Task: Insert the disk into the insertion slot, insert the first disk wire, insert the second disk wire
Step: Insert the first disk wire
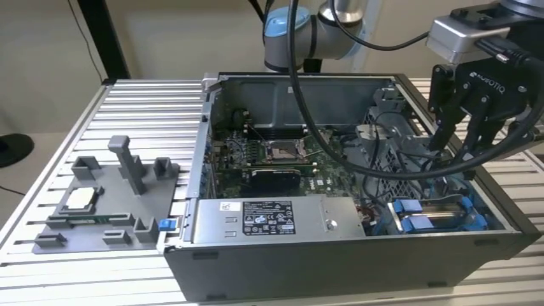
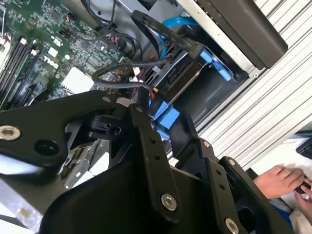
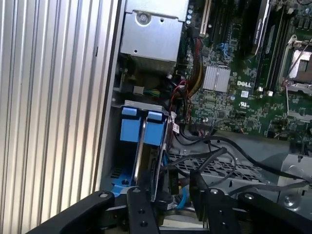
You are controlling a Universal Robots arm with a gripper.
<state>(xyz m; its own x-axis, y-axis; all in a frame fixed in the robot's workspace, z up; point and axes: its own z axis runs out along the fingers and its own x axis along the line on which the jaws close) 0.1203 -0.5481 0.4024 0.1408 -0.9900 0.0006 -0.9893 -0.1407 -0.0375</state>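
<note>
Open computer case (image 1: 340, 268) on a ribbed metal table (image 1: 144, 108), exterior view. Nearest the camera, just behind the front wall of the case, lies a silver power-supply box (image 1: 272, 220) with a white label. On the exterior view's right of that box, in the near corner of the case, sits the insertion slot (image 1: 476, 220), marked by its bright blue rails. The disk (image 1: 442, 207) rests inside this slot, its silver edge showing between the blue tabs (image 3: 141, 127) that the first wrist view sees from above.

The gripper (image 1: 455, 150) hangs over the slot, fingers pointing down and standing apart. Black cables (image 1: 383, 169) loop past behind the fingers, and no frame shows clearly whether any of them is touched. In the second wrist view one finger (image 2: 146, 141) lies close to a blue tab and a black wire.

On the exterior view's left, outside the case, a grey fixture tray (image 1: 102, 210) with upright posts stands on the table. Deeper in the case lies the green motherboard (image 1: 272, 159). Beyond the far wall rises the arm (image 1: 297, 32). A person's hand (image 2: 280, 180) rests off the table edge in the second wrist view.
</note>
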